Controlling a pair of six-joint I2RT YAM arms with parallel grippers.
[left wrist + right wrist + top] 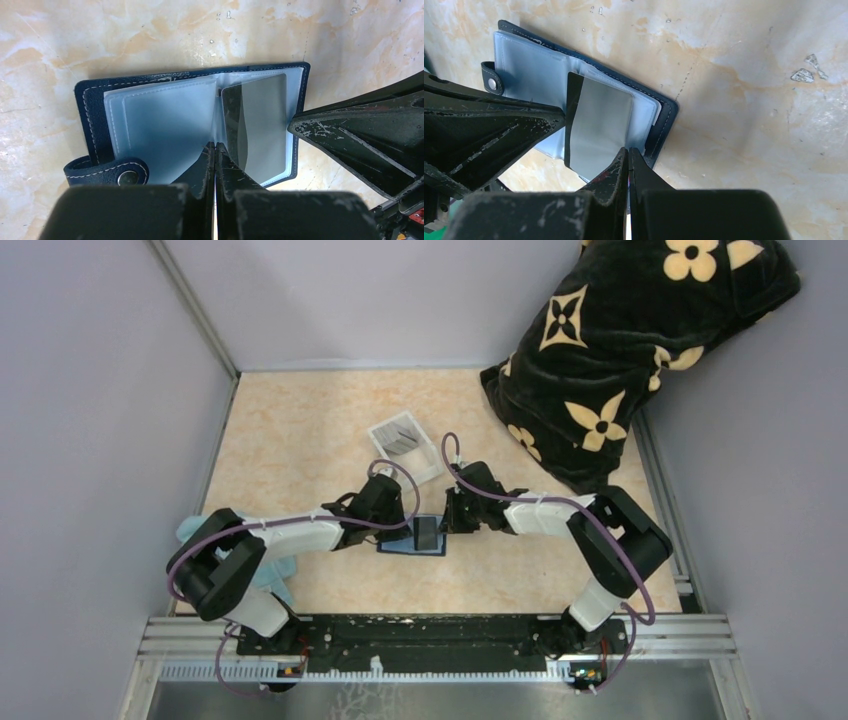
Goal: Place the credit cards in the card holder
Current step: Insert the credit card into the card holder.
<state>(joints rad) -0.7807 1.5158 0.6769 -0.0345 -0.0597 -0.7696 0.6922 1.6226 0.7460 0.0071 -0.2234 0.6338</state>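
The card holder [165, 125] lies open on the tabletop [300, 440], midway between the two arms. The left hand [215, 146], fingers pressed together, bears down on the clear sleeves by the spine, apparently to pin the pages flat. A grey credit card [262, 125] sits partly in the right-side sleeve. The right hand [628, 150], also closed tight, touches the card's outer edge, likely to push it home. Both arms reach inward, wrists low. More cards [400, 432] wait in the white tray [428, 465] farther off.
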